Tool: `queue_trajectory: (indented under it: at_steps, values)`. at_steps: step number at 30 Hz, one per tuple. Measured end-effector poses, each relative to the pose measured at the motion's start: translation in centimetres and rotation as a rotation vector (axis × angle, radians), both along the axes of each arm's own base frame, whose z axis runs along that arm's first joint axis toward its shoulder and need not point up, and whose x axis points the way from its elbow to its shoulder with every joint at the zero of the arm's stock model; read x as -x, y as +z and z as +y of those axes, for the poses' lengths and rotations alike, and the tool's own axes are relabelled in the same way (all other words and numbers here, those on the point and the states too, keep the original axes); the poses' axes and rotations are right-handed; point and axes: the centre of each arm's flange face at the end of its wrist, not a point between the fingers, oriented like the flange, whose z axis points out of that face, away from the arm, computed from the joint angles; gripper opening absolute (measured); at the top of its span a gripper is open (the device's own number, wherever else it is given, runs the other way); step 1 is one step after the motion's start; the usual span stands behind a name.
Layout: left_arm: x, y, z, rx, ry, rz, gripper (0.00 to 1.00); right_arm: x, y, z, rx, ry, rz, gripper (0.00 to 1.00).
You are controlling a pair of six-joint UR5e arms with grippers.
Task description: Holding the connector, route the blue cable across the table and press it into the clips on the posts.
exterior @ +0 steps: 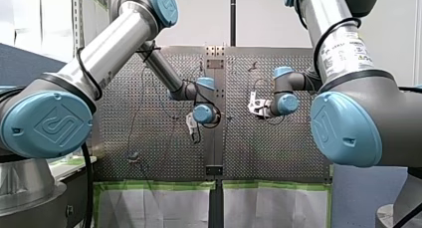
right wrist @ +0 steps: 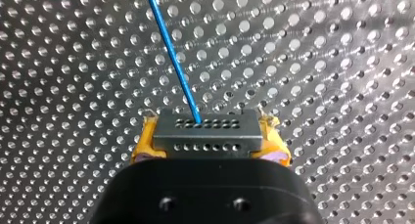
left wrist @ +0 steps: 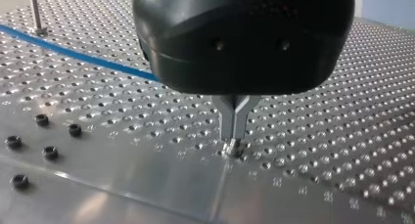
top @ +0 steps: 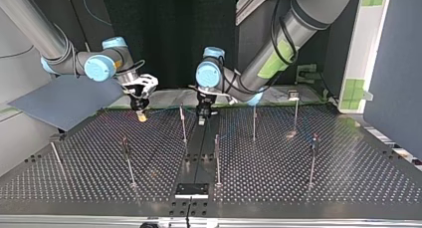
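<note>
In the right wrist view my right gripper (right wrist: 209, 141) is shut, its yellow pads (right wrist: 144, 141) clamping a grey connector (right wrist: 205, 132) by its two ends. The blue cable (right wrist: 173, 57) leaves the connector's face and runs straight ahead over the perforated table (right wrist: 318, 62). In the top view this right gripper (top: 141, 113) hangs low over the table at the left. My left gripper (left wrist: 234, 143) has its metal fingers shut, tips down on the table near the centre seam. The blue cable (left wrist: 73, 55) passes behind its black body; I see nothing between the fingers. It also shows mid-table as my left gripper (top: 201, 119).
Several thin posts stand on the table, among them a post (top: 183, 123) beside my left gripper, one post (top: 217, 158) nearer the camera and another post (top: 254, 122) further right. A black plate (top: 191, 189) lies at the near edge. A grey-blue board (top: 64, 101) leans at the left.
</note>
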Motion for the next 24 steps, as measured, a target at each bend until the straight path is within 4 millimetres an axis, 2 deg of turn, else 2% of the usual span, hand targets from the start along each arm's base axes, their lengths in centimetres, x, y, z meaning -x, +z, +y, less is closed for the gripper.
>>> queue_trajectory:
  at_steps: [7,16,17,18,19,20,21,23,24]
  values:
    - [-0.8,0.2,0.8,-0.003,-0.005,0.007,0.0,0.7,-1.1,-0.8,-0.013,-0.003,0.003,0.0]
    - [-1.0,0.4,0.8,-0.003,-0.01,0.01,0.03,1.3,-1.2,-1.5,-0.01,-0.008,0.002,0.0]
    - [-1.0,0.4,0.8,-0.004,-0.01,0.01,0.14,1.4,-1.1,-1.6,-0.009,-0.008,0.002,0.0]
    - [-1.0,0.4,0.8,-0.004,-0.011,0.011,0.14,1.4,-1.1,-1.6,-0.009,-0.008,0.001,0.0]
    - [-0.9,0.4,0.7,-0.005,-0.011,0.011,0.21,1.5,-1.1,-1.7,-0.008,-0.007,0.0,0.0]
    - [-0.8,0.4,0.6,-0.005,-0.01,0.011,0.33,1.6,-1.1,-1.8,-0.008,-0.007,-0.001,0.0]
    - [-0.7,0.4,0.5,-0.007,-0.01,0.012,0.33,1.7,-1.0,-1.8,-0.007,-0.006,-0.001,0.0]
    - [-0.3,0.3,0.2,-0.019,-0.007,0.017,0.59,1.8,-1.0,-2.0,-0.007,-0.007,-0.002,0.0]
    - [-0.1,0.2,0.1,-0.026,-0.005,0.021,0.59,1.9,-1.0,-2.0,-0.006,-0.007,-0.003,0.0]
